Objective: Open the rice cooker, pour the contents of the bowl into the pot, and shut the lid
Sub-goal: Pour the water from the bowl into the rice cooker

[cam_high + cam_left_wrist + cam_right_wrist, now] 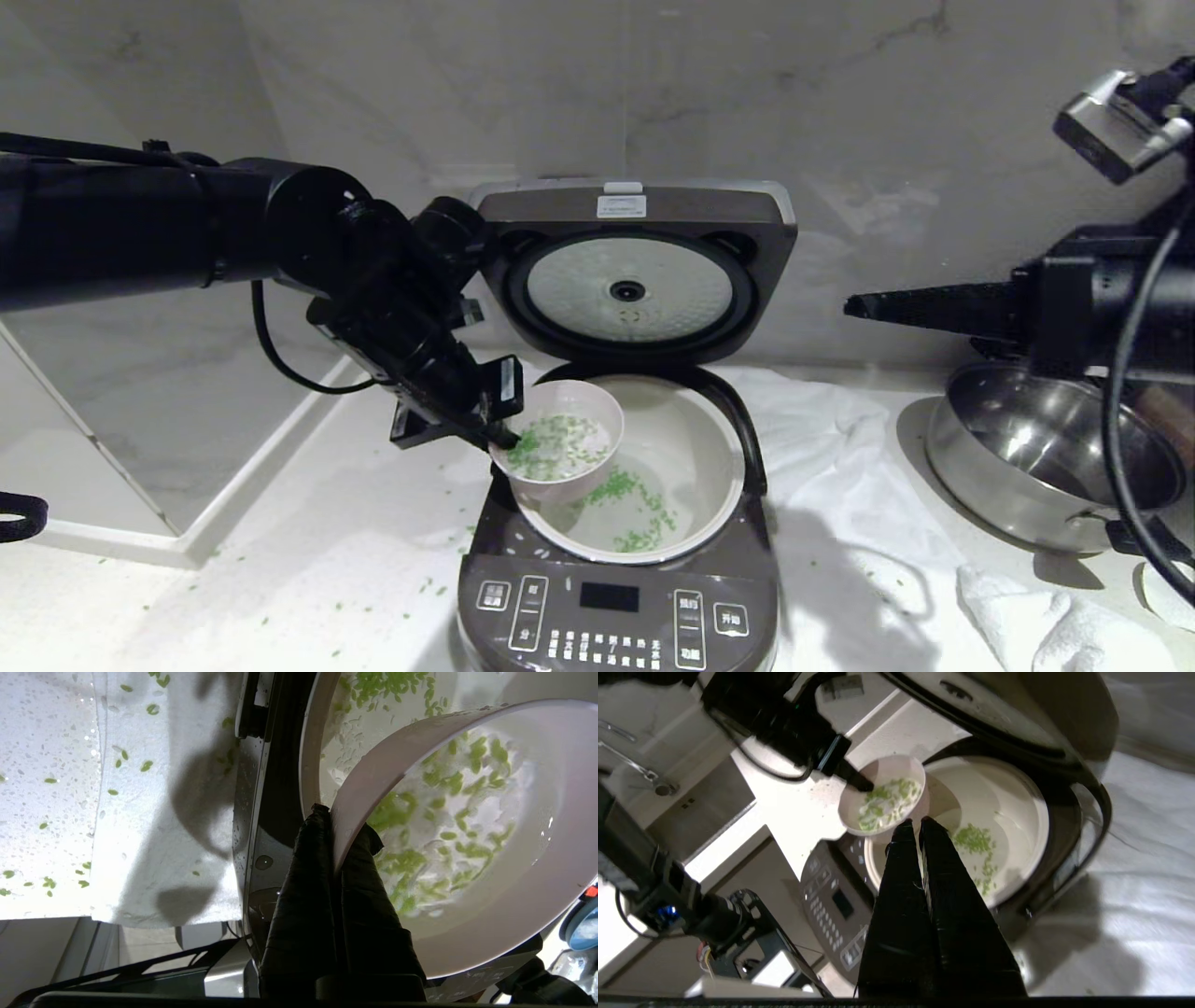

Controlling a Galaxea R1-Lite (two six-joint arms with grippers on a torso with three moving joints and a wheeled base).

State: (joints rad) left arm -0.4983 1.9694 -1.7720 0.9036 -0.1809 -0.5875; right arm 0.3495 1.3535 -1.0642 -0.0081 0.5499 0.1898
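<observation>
White tabletop [280, 579] carried the rice cooker [616, 597]; the left wrist view showed the left tool [334, 826] clamped on the bowl [490, 933] rim, while the head view showed the right tool [854, 306] closed, empty.

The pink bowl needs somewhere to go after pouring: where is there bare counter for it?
Bare white counter lies left of the dark brown-grey rice cooker, up to the raised ledge, flecked with green bits. Right is crowded: rumpled white cloth, shiny steel pan, and the shut right tool above. The left tool grips the small pale pink bowl.
</observation>
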